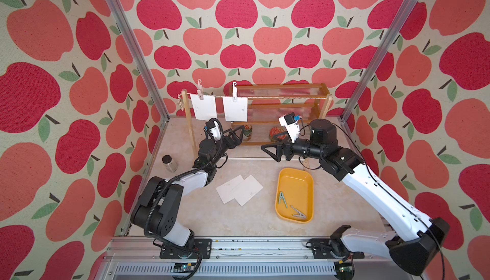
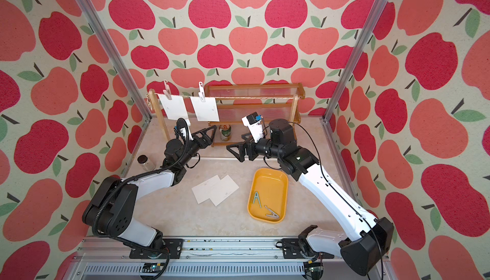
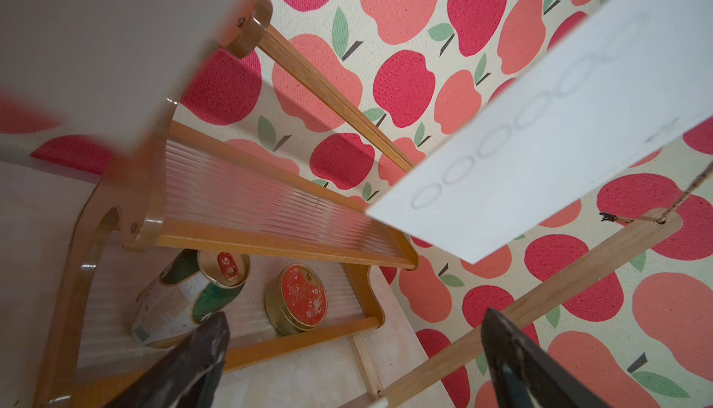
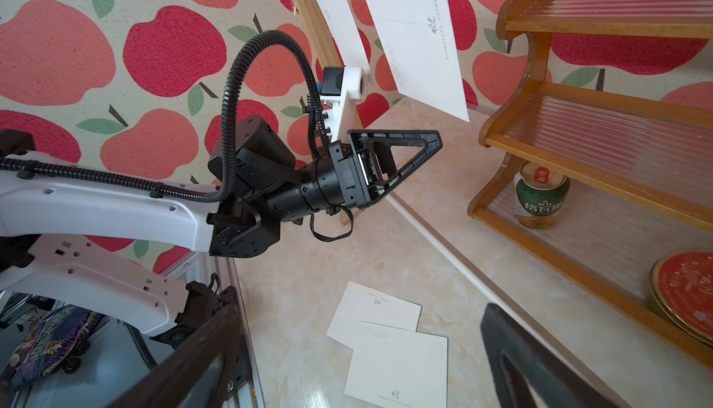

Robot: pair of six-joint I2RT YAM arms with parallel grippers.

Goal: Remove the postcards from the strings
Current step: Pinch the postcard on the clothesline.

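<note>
Postcards (image 1: 203, 107): two hung from the string (image 1: 286, 97), each under a peg (image 1: 234, 92); two lay overlapping on the table (image 1: 201, 212). The left gripper (image 1: 240, 136), jaws spread and empty, sat just below the hung card nearer mid-string, clear of it. The right gripper (image 1: 269, 154), jaws likewise spread and empty, hovered near the yellow tray (image 1: 297, 186) holding two pegs. A wooden shelf (image 1: 324, 88) stood behind the string.

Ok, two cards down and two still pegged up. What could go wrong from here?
1. The hanging postcards are each clamped by a peg. Pulling a card without opening its peg could tear the paper, or drag the string and tip the rack.
2. The open left gripper and open right gripper point toward each other. If both reach for one card, they could collide.
</note>
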